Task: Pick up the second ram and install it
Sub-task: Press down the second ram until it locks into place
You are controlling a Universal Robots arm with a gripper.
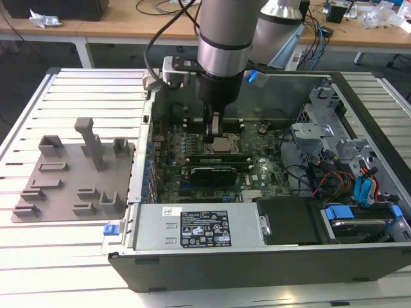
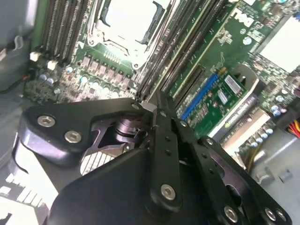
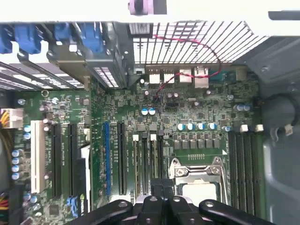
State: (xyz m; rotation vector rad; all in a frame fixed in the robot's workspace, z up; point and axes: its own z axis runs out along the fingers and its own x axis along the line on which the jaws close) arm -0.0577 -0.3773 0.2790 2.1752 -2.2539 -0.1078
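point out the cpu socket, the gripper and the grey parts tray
cpu socket (image 3: 196,174), first wrist view, metal frame.
gripper (image 1: 212,136), exterior view, fingertips above the motherboard.
grey parts tray (image 1: 64,183), exterior view, flat base.

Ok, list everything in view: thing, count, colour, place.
PC case: one, black, open on the slatted table.
Motherboard: one, green, inside the case.
CPU socket: one, silver frame, mid-board, beside the gripper.
RAM slots: black rows on both sides of the socket.
Second ram: green stick, apparently in a slot next to the socket, just under the gripper.
Power supply: one, grey, along the case's near wall.
Holder tray: one, grey, on the table at the exterior view's left.
Desks: wooden, behind.
Arm: one, silver, above the case.
Gripper: one, black, low over the board.
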